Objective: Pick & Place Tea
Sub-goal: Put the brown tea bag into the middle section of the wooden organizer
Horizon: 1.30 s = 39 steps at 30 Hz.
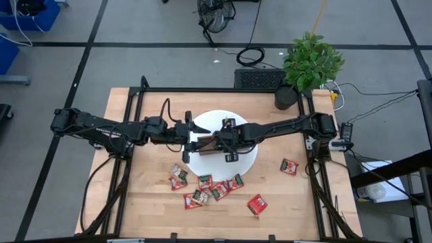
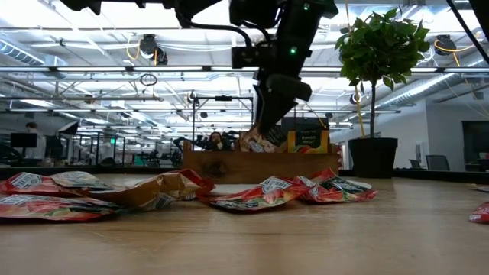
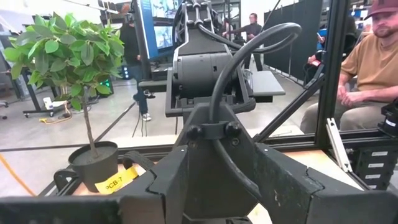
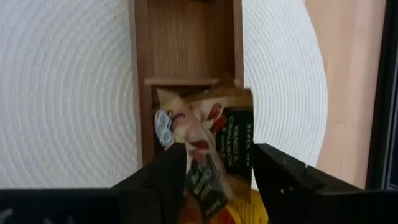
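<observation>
hanging over the wooden tray (image 1: 206,146), your right gripper (image 4: 214,177) points down at a slant at one of its compartments, fingers (image 4: 163,171) spread apart with a tan-and-red tea sachet (image 4: 200,163) standing between them. you cannot tell from the wrist view whether the pads touch that sachet or merely flank it. it leans among other sachets (image 4: 236,140) upright in the same compartment, one of them dark with pale lettering; the neighbouring compartment past the divider shows bare wood.

the tray lies on a round white mat (image 1: 250,162) near the middle of the wooden table (image 1: 135,202). in the low view sachets poke above the tray's rim under the dark gripper.

your left gripper (image 1: 191,128) sits just beside the tray on the opposite side, higher than the right one, and its fingers are hidden; whether they are spread you cannot tell.

loose red sachets (image 1: 206,185) lie scattered on the table near the front edge of the mat, with one (image 1: 256,204) farther out and another (image 1: 289,166) off towards the right arm's base. a potted plant (image 1: 309,64) stands at the table's far right corner.
</observation>
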Motion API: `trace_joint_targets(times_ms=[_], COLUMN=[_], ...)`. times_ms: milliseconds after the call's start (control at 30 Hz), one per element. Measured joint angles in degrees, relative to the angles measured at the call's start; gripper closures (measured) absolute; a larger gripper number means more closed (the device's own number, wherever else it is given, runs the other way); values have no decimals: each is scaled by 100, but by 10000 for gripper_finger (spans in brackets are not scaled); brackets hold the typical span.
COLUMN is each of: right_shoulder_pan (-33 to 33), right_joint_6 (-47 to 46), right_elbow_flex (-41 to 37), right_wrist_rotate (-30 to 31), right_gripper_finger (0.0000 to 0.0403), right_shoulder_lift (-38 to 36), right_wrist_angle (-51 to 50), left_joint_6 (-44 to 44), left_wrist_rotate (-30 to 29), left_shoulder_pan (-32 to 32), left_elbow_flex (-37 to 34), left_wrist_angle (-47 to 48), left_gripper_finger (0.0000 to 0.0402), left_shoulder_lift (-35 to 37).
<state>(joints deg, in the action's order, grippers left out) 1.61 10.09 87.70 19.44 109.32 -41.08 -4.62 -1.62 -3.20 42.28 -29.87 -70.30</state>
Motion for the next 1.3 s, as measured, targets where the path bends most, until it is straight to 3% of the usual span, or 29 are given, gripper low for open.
trace_joint_targets(times_ms=[333, 533, 667, 833, 1000, 1100, 1200, 1300], right_shoulder_pan=[125, 321, 480, 819, 974, 981, 975, 977], right_joint_6=[134, -409, -945, -1053, -810, -778, -658, -467], right_elbow_flex=[-13, 8, -362, -1814, -3634, -4624, -5440, -6025], right_wrist_rotate=[32, -22, -454, -620, -600, -617, -600, -605], right_gripper_finger=[229, 230, 230, 230, 230, 230, 231, 231], right_shoulder_lift=[-491, -1410, -2231, -3661, -5101, -5825, -6437, -6873], right_wrist_angle=[132, -207, -298, 1002, 2882, 3832, 4723, 5357], left_joint_6=[18, 35, 325, 1128, 1295, 1584, 2038, 2162], left_wrist_rotate=[-2, -118, -376, -552, 155, -163, -400, -377], left_shoulder_pan=[0, 9, 31, 159, 261, 266, 271, 265], left_elbow_flex=[17, -20, 4, 4, -4, 79, 403, 1066], left_wrist_angle=[202, 592, 1033, 1333, 1194, 1037, 1348, 2227], left_gripper_finger=[220, 220, 220, 220, 220, 220, 220, 220], left_shoulder_lift=[15, -15, -66, -306, -807, -1134, -1550, -1980])
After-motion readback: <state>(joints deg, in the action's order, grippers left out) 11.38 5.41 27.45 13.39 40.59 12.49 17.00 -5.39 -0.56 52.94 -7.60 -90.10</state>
